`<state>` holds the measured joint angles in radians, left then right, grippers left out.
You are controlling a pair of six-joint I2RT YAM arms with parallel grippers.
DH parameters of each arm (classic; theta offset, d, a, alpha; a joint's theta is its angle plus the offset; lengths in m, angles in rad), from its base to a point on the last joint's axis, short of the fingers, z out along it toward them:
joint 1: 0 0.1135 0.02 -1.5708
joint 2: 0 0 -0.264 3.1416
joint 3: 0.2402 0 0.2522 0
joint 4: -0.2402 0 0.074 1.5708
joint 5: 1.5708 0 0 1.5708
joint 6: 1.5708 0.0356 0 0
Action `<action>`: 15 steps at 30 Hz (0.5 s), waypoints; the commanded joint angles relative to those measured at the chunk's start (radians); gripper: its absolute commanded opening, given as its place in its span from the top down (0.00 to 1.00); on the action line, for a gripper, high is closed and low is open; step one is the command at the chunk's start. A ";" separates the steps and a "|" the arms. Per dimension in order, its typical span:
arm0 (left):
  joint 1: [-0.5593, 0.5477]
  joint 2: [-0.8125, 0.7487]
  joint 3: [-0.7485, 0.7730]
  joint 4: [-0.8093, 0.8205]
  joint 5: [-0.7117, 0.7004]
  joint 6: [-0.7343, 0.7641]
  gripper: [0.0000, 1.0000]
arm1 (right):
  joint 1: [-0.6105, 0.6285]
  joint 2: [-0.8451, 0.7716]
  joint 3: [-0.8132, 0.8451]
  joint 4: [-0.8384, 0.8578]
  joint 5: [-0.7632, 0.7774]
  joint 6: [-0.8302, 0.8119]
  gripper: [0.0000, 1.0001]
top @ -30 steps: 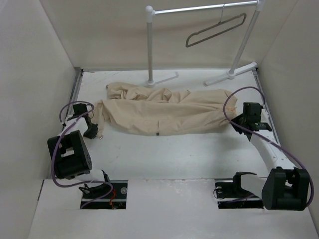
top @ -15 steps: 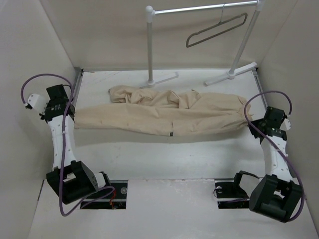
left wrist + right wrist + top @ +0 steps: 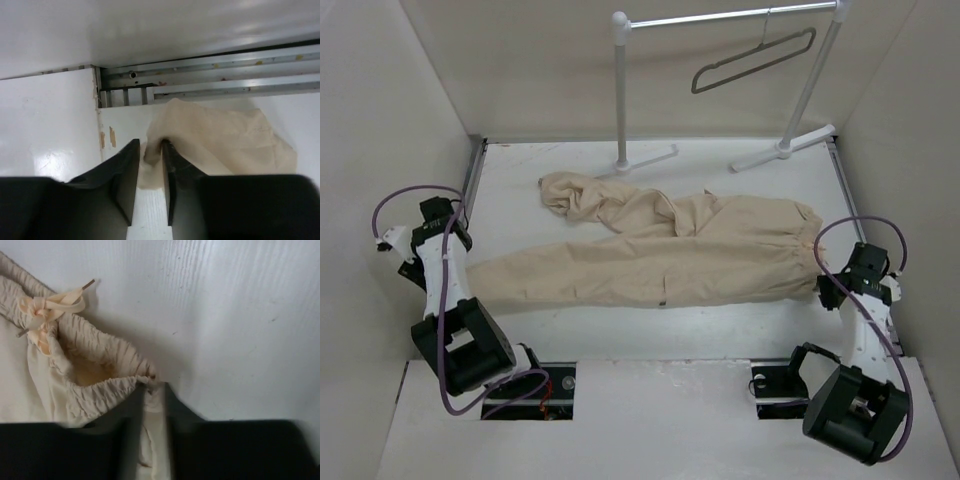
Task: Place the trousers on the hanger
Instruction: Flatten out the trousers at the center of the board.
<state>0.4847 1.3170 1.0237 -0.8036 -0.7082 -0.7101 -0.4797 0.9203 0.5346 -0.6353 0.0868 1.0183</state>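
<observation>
White table [image 3: 720,330]; trousers [image 3: 650,260] ends clenched in left fingers [image 3: 122,175] and right fingers [image 3: 131,440]; hanger [image 3: 755,66] on rack [image 3: 620,90] behind.

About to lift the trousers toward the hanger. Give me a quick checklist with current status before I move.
1. Cloth in left pincer: ok, an edge of the trousers is pinched between its fingers.
2. Cloth in right pincer: ok, shut on the elastic waistband.
3. Both legs laid out straight: not ok, one leg lies bunched on the far side, toward the rack foot.
4. The hanger on the rack bar, nothing on it: ok.
5. The drawstring clear of the right pincer: ok.
</observation>
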 commanded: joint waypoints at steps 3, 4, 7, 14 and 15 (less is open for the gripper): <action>-0.120 -0.030 0.159 -0.039 -0.180 0.006 0.58 | 0.037 -0.015 0.152 -0.036 0.137 -0.061 0.40; -0.158 -0.030 0.194 -0.031 -0.204 0.011 0.53 | 0.048 -0.008 0.197 -0.037 0.154 -0.079 0.31; -0.240 -0.030 0.262 0.001 -0.211 0.034 0.50 | 0.092 -0.017 0.298 -0.053 0.192 -0.096 0.21; -0.526 0.036 0.106 0.185 0.232 -0.041 0.61 | 0.464 0.001 0.317 0.057 0.067 -0.153 0.63; -0.569 0.057 0.070 0.204 0.284 -0.078 0.64 | 0.567 0.032 0.297 0.090 0.017 -0.143 0.73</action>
<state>0.0086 1.3167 1.1805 -0.6571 -0.6479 -0.7231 -0.0998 0.9096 0.8658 -0.6235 0.2203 0.8890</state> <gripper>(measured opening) 0.375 0.326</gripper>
